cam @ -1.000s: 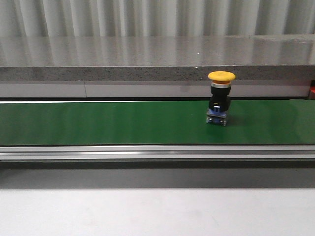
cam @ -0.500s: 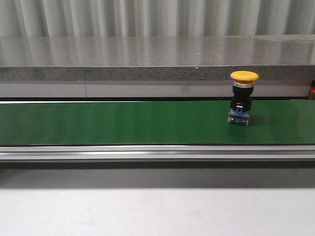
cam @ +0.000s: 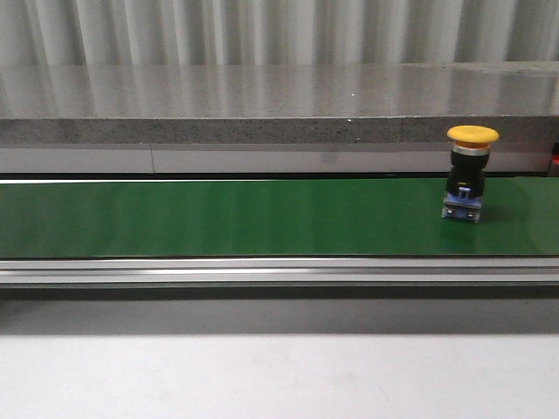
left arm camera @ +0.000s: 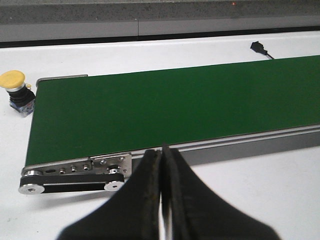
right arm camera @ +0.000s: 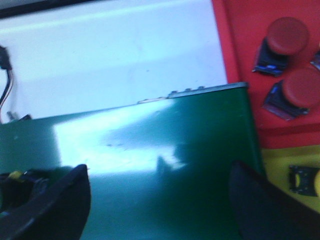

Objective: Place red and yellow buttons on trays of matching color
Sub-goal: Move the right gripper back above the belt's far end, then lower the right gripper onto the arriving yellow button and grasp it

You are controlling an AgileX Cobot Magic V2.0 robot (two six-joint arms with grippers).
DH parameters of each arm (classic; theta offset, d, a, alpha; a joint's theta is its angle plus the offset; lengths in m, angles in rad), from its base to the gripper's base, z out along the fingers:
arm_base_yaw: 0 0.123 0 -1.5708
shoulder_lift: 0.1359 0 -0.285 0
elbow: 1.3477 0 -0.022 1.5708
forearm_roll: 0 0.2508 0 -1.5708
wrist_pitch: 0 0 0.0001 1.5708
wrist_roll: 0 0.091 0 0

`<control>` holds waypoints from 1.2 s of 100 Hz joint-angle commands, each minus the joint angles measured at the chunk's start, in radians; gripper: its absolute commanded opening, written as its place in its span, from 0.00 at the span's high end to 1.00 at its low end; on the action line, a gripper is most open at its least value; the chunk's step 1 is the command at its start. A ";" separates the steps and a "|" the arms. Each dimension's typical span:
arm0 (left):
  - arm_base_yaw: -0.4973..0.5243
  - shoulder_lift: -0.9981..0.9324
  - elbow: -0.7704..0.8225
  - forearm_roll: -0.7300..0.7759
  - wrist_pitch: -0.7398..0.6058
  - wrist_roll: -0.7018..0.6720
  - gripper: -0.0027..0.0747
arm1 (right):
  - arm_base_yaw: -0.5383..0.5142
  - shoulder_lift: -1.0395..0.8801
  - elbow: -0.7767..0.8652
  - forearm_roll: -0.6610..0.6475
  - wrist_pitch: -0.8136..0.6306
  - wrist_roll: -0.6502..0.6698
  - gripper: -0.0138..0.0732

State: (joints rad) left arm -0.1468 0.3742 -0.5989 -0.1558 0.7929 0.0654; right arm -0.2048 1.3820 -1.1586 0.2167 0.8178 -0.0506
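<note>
Item: yellow button [cam: 470,175], upright on green conveyor belt [cam: 218,218], at 3 o'clock near the belt's right end. Left gripper [left arm camera: 161,200] closed, empty; right gripper [right arm camera: 160,200] spread wide over the belt, red tray [right arm camera: 240,40] at 1 o'clock. Risk: a mistimed grasp could topple the button, or it could ride off the belt end.

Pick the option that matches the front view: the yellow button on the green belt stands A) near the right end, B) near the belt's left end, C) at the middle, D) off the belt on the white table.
A: the yellow button stands upright on the green belt, far toward its right end.
</note>
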 commanded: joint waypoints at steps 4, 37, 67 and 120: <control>-0.007 0.006 -0.024 -0.013 -0.071 0.002 0.99 | 0.065 -0.042 -0.021 0.008 0.017 -0.013 0.18; -0.007 0.006 -0.024 -0.013 -0.071 0.002 0.99 | 0.199 -0.042 -0.021 0.020 0.126 -0.018 0.18; -0.007 0.006 -0.024 -0.013 -0.071 0.002 0.99 | 0.209 0.013 -0.021 0.024 0.090 -0.052 0.18; -0.007 0.006 -0.024 -0.013 -0.071 0.002 0.99 | 0.209 0.149 -0.021 0.024 -0.058 -0.076 0.68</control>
State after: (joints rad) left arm -0.1468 0.3742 -0.5989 -0.1558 0.7929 0.0654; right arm 0.0043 1.5691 -1.1577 0.2249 0.8061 -0.1169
